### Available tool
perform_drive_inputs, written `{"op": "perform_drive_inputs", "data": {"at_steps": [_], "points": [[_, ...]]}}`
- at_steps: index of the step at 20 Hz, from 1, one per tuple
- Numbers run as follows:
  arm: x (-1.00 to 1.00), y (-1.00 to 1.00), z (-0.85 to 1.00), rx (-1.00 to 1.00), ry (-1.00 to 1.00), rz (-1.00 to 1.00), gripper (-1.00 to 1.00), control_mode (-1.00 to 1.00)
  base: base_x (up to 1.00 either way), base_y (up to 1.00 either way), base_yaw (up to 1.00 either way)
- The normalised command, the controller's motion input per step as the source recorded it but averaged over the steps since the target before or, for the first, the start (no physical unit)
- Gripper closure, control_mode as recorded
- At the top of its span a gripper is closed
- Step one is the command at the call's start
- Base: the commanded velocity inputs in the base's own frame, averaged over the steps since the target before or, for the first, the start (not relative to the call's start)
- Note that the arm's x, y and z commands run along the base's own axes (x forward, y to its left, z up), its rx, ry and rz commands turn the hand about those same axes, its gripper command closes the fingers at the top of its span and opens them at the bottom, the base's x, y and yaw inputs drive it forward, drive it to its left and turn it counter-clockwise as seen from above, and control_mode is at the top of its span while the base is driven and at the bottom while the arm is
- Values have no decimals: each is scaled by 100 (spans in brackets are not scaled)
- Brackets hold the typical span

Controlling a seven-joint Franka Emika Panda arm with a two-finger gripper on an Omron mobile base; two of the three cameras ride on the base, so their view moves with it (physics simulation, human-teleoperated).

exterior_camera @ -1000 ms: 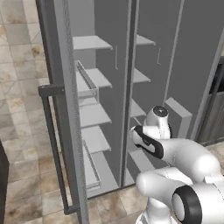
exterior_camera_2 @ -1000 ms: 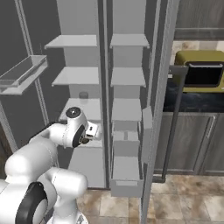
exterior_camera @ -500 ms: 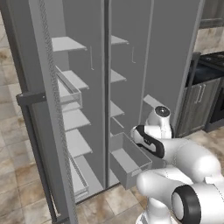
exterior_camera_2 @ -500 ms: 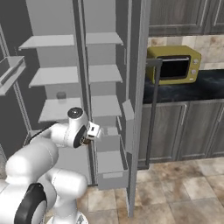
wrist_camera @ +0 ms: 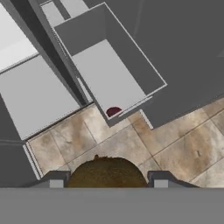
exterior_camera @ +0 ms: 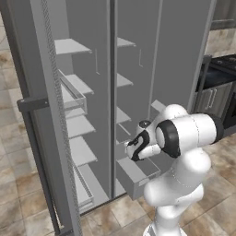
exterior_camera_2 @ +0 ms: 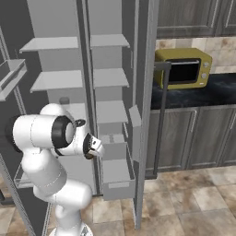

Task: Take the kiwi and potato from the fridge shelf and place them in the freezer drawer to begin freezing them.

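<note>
The kiwi (wrist_camera: 107, 171) sits pinched in the pincer (wrist_camera: 107, 180) above the floor, near the open freezer drawer (wrist_camera: 131, 57).

The grey freezer drawer (wrist_camera: 114, 78) stands pulled open with a small dark red-brown lump (wrist_camera: 113, 111) by its front wall.

Glossy white rounded arm segments, black joint rings, bulbous white base column; small dark fingertips (wrist_camera: 56, 180) on hand (wrist_camera: 107, 181)
</note>
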Motion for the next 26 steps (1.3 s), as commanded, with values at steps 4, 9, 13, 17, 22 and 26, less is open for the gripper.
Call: {"op": "perform_drive_inputs", "data": {"at_steps": [4,9,13,17,22,26], "points": [[53,4,-54,0,18,-8,100,-100,0,0,0],[42,-2,-33,1,11,-4,100,-100,0,0,0],[19,-13,-39,0,6,0,100,-100,0,0,0],[26,-23,-32,2,9,0,100,-100,0,0,0],[35,-22,-30,2,11,0,100,-100,0,0,0],[29,-21,-31,0,8,0,100,-100,0,0,0]]}}
